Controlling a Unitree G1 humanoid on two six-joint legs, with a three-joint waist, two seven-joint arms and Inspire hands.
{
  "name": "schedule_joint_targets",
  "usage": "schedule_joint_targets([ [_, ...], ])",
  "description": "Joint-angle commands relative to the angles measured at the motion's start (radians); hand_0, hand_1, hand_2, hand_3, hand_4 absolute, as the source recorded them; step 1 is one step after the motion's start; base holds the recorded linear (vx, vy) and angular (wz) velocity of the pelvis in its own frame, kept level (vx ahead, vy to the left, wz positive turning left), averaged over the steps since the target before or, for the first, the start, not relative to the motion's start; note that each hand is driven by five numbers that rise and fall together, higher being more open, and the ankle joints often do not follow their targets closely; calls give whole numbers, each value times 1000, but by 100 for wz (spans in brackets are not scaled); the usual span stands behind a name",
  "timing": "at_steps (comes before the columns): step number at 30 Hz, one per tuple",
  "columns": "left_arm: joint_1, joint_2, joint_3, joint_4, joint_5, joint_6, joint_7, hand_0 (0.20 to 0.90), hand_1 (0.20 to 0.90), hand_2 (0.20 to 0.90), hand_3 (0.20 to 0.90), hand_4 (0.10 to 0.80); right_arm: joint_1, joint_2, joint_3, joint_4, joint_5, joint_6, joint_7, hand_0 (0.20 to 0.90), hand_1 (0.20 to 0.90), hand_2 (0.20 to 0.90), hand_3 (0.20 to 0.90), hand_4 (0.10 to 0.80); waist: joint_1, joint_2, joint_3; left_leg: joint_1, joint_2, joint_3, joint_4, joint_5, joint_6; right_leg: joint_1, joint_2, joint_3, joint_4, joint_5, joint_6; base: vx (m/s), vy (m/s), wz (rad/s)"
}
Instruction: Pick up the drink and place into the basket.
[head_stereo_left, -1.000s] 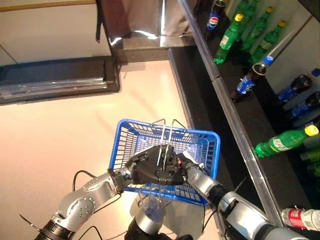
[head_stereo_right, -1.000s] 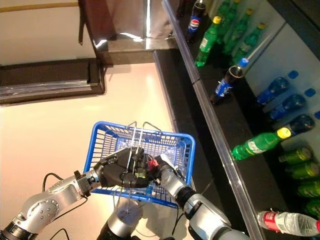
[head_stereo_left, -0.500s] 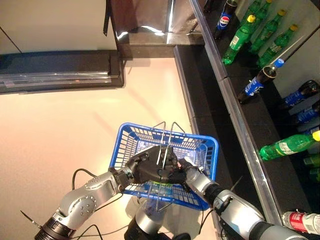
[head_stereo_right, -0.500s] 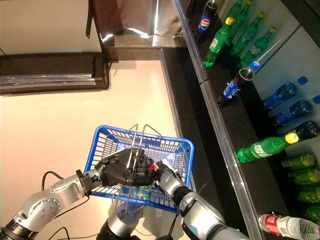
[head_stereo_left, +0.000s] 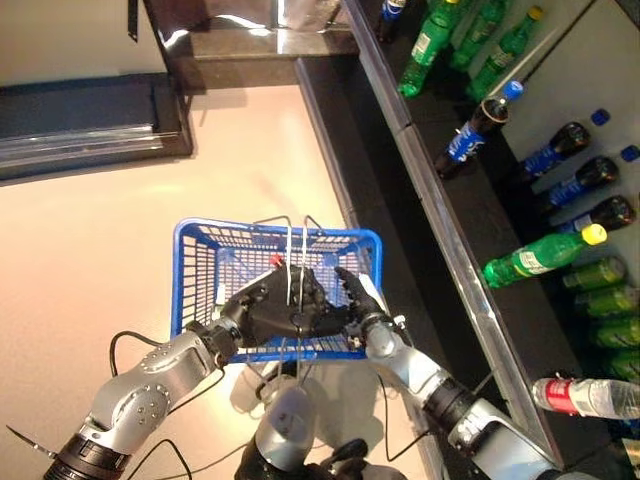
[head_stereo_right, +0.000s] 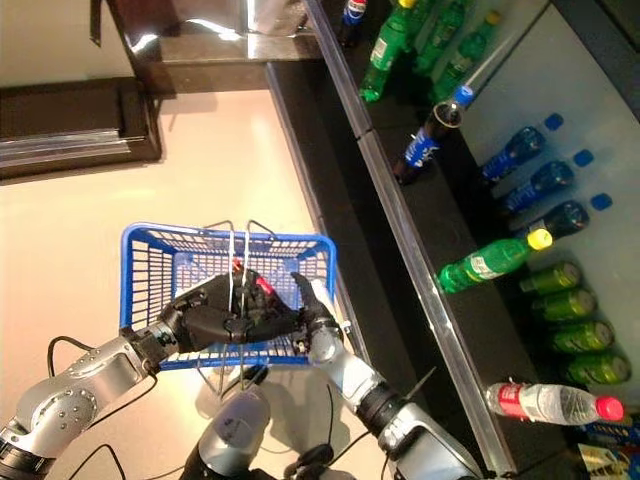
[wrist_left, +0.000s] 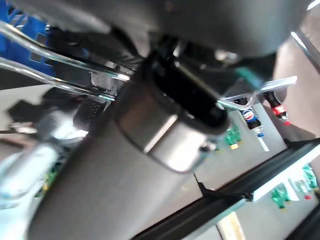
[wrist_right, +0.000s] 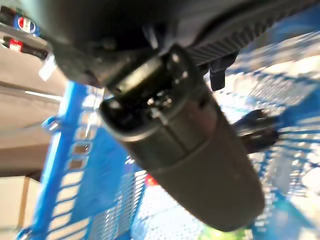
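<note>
My left hand (head_stereo_left: 275, 312) is shut on the thin wire handles (head_stereo_left: 297, 245) of the blue basket (head_stereo_left: 198, 275) and holds it up in front of me. My right hand (head_stereo_left: 358, 300) is over the basket's right side, fingers straight and holding nothing. A small red part of a drink (head_stereo_left: 276, 261) shows inside the basket beyond the left hand. The rest of the drink is hidden by the hands. In the right wrist view the basket's mesh (wrist_right: 65, 150) surrounds the hand, with a red bit (wrist_right: 151, 181) and a green bit (wrist_right: 220, 233) of the drink inside.
A dark shelf with a metal edge (head_stereo_left: 450, 260) runs along the right. On it stand green bottles (head_stereo_left: 535, 262), dark bottles with blue labels (head_stereo_left: 470, 135) and a clear bottle with a red label (head_stereo_left: 590, 395). Pale floor (head_stereo_left: 90, 260) lies on the left.
The camera has moved and the whole picture has shifted. My right hand has drawn back from under the left hand toward the basket's right side, and its fingers have straightened.
</note>
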Motion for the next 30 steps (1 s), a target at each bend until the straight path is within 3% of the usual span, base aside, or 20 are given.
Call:
schedule_joint_targets([
  [1, -118, -160, 158, -348, -214, -298, -102, 300, 300, 300, 200, 100, -21, -76, -13, -132, -80, -14, -48, 900, 900, 900, 900, 800, -54, 22, -69, -16, -16, 47, -15, 44, 45, 37, 25, 49, 32, 25, 7, -10, -54, -12],
  [10, 7, -182, 255, -343, -235, -296, -130, 300, 300, 300, 200, 100, 84, -195, -121, -406, -98, -2, -18, 900, 900, 900, 900, 800, -80, 2, -68, -4, -1, 72, -21, 39, 43, 39, 41, 73, 16, 28, 11, -15, -28, -10],
  [14, 61, -199, 290, -333, -222, -311, -143, 300, 300, 300, 200, 100, 146, -220, -178, -504, -60, -42, -9, 900, 900, 900, 900, 800, -86, -4, -69, 5, 5, 81, -31, 41, 41, 44, 50, 82, 3, 34, 12, -20, -24, -10],
  [15, 105, -207, 325, -307, -195, -323, -117, 300, 300, 300, 200, 100, 204, -236, -224, -572, 17, -99, 18, 900, 900, 900, 900, 800, -95, -6, -77, 14, 9, 90, -46, 45, 39, 45, 56, 90, -7, 36, 14, -25, -12, -7],
  [19, 188, -234, 407, -246, -187, -307, -103, 300, 300, 300, 200, 100, 323, -220, -296, -665, 127, -164, 101, 900, 900, 900, 900, 800, -109, -9, -99, 33, 20, 108, -73, 50, 35, 49, 63, 107, -22, 36, 15, -24, -5, -5],
  [22, 196, -259, 409, -142, -152, -342, -109, 300, 300, 300, 200, 100, 361, -204, -307, -663, 186, -200, 160, 900, 900, 900, 900, 800, -136, -12, -122, 49, 29, 124, -104, 62, 34, 47, 68, 123, -36, 42, 13, -15, 21, -13],
  [25, 116, -258, 412, 139, -166, -415, -105, 300, 300, 300, 200, 100, 396, -200, -267, -626, 259, -224, 285, 900, 900, 900, 900, 800, -208, 2, -186, 96, 55, 189, -159, 69, 24, 46, 72, 175, -61, 38, 9, -2, 130, -43],
  [30, 145, -319, 424, 296, -138, -471, -124, 300, 300, 300, 200, 100, 454, -162, -250, -570, 347, -242, 399, 900, 900, 900, 900, 800, -247, 23, -233, 134, 75, 233, -218, 84, 12, 54, 75, 205, -101, 43, 8, -14, 69, -45],
])
